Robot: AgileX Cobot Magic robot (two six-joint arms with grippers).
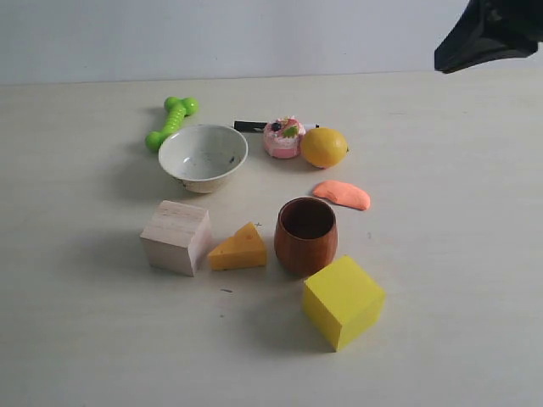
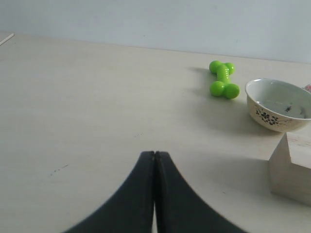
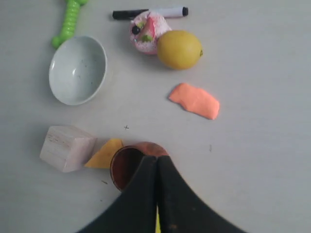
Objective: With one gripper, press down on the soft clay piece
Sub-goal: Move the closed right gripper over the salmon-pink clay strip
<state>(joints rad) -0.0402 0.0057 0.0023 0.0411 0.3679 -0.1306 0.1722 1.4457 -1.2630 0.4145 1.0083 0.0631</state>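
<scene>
Table (image 1: 441, 297): pale, holds everything.
Right gripper (image 3: 156, 158): fingers pressed together, empty; raised, well apart from the clay.
Left gripper (image 2: 154, 153): clenched, empty, off by the bowl side.
Cup (image 1: 306, 235): near the clay; an off-line descent could knock it.
Lemon (image 1: 323, 147): close by; could roll if clipped.
Clay piece (image 1: 342, 194): flat between lemon and cup; narrow, easy to miss.

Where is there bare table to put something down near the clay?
Bare table lies right of the soft clay piece and yellow cube, and left of the wooden block and bowl. Crowded: the gaps between lemon, clay and wooden cup.
</scene>
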